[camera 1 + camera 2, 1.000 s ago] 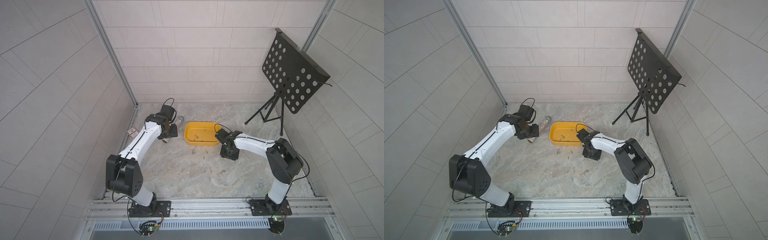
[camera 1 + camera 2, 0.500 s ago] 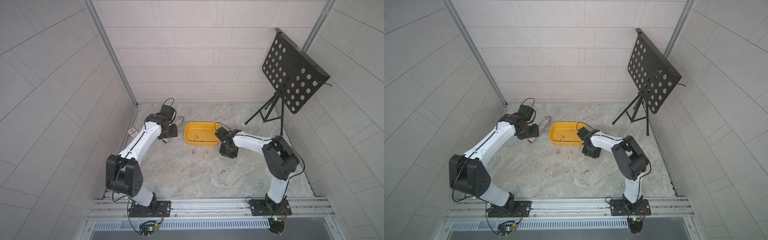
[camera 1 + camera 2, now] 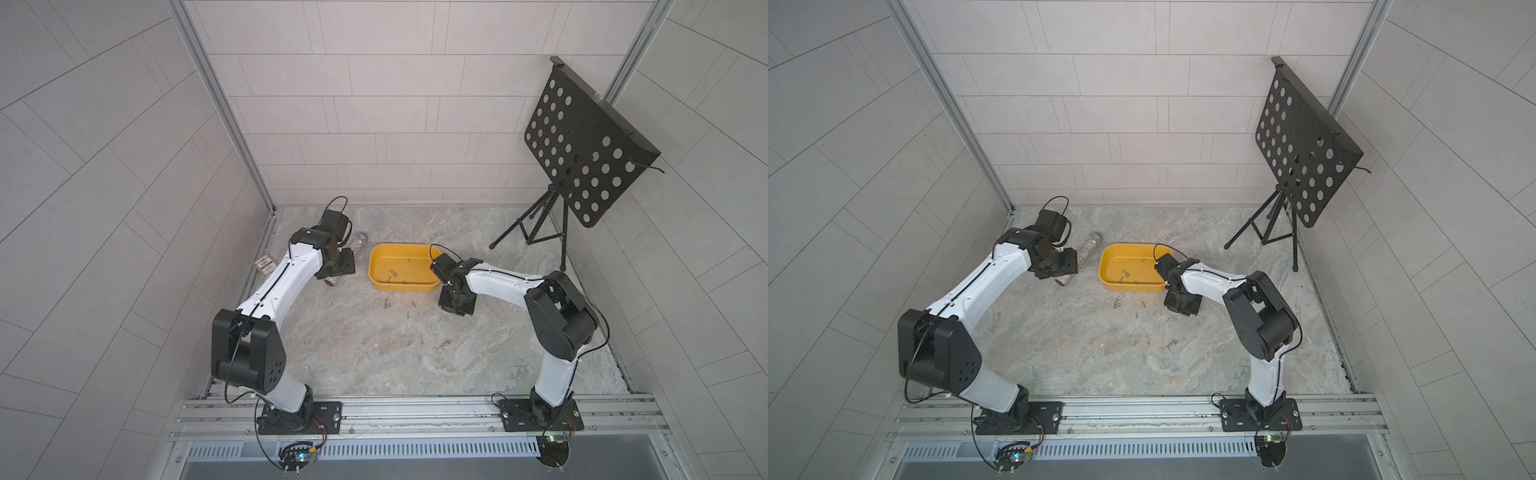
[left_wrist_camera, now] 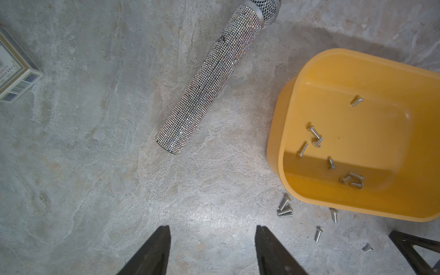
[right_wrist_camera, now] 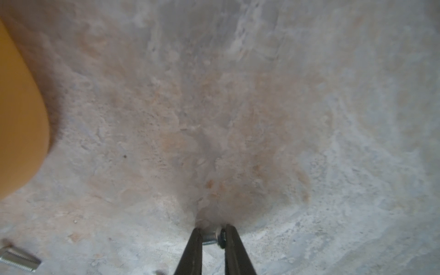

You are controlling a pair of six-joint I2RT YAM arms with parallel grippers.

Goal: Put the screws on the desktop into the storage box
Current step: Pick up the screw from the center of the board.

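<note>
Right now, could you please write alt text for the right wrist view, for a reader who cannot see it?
The right gripper pinches a small silver screw crosswise between its black jaws, low over the marble desktop. A corner of the yellow box and a second loose screw show at the edges.

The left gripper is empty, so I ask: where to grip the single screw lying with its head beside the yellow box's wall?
Across its shaft, from straight above. The screw lies flat on the desktop, shaft pointing away from the storage box, so the left gripper closing parallel to that wall should probably clear it.
</note>
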